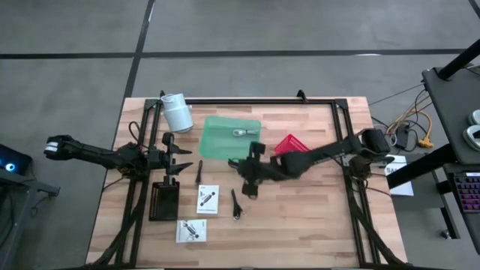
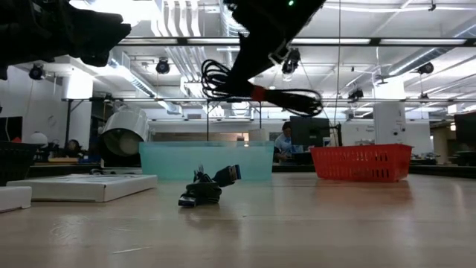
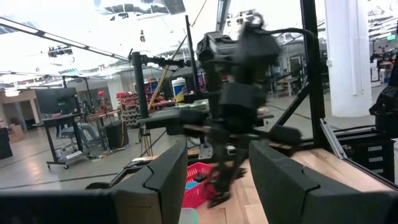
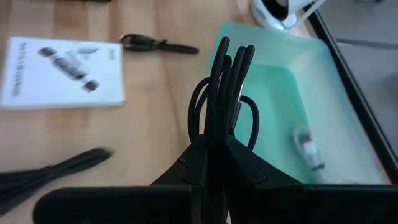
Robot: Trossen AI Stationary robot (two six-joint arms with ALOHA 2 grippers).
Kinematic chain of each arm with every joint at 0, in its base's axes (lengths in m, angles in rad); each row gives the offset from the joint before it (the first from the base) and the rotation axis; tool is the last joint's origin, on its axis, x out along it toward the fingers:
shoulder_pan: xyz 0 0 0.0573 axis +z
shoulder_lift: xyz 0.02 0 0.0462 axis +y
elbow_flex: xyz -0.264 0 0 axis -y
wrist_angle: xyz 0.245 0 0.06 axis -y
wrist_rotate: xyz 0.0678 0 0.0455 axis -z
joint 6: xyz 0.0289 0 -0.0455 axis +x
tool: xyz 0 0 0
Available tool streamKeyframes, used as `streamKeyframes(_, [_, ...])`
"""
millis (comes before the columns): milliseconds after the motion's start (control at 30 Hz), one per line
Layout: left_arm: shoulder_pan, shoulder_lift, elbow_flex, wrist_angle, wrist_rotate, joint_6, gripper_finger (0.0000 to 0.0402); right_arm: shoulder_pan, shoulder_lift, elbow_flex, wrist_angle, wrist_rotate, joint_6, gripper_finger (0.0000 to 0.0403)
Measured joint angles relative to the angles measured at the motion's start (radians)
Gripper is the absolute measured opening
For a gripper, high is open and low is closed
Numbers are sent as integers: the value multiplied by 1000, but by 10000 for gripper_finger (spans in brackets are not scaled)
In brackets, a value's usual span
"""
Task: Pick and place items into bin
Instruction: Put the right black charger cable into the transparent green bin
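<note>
On the worktop's (image 1: 315, 217) left side, the left end effector (image 1: 180, 155) waits with its fingers apart. Two white packets (image 1: 208, 199) and two black cables (image 1: 237, 205) still lie out. Only one silver cable (image 1: 240, 132) sits inside the green bin (image 1: 217, 142). Beside the bin, the right end effector (image 1: 251, 174) is clamped on a coiled black cable (image 4: 225, 93), lifted up.

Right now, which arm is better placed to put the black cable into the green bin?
The right arm. Its gripper is shut on the black cable, lifted off the table right beside the green bin. The left gripper waits empty near the table's left side, farther from the bin.
</note>
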Motion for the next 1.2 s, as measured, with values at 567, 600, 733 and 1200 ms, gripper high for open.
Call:
streamKeyframes(567, [0, 0, 0, -1, 0, 0, 157, -341, 0, -9, 219, -521, -260, 20])
streamKeyframes(600, [0, 1, 0, -1, 0, 0, 157, -360, 0, -11, 235, -562, -260, 20])
streamKeyframes(733, [0, 1, 0, -1, 0, 0, 157, -421, 0, -27, 308, -699, -246, 20])
streamKeyframes(1200, [0, 1, 0, -4, 0, 0, 157, -479, 69, -63, 470, -786, -135, 20])
